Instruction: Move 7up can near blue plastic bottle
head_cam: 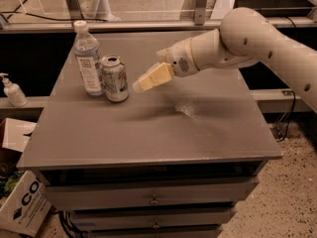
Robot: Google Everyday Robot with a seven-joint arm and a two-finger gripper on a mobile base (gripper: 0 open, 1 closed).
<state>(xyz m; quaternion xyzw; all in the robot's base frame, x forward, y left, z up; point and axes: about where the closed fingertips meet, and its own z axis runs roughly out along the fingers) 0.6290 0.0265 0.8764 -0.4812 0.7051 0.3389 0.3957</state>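
Note:
The 7up can [115, 78], silver and green with a pull-tab top, stands upright on the grey table top [148, 128] at the back left. The blue plastic bottle [88, 58], clear with a white cap and a label, stands upright right beside the can on its left, touching or nearly touching it. My gripper [148, 72] hovers just to the right of the can, a small gap away from it. It is open and holds nothing. My white arm [247, 38] reaches in from the upper right.
A small white pump bottle [12, 90] stands on a ledge left of the table. A cardboard box [25, 212] lies on the floor at the lower left. Drawers [153, 198] sit under the table top. A metal frame [198, 4] runs behind the table.

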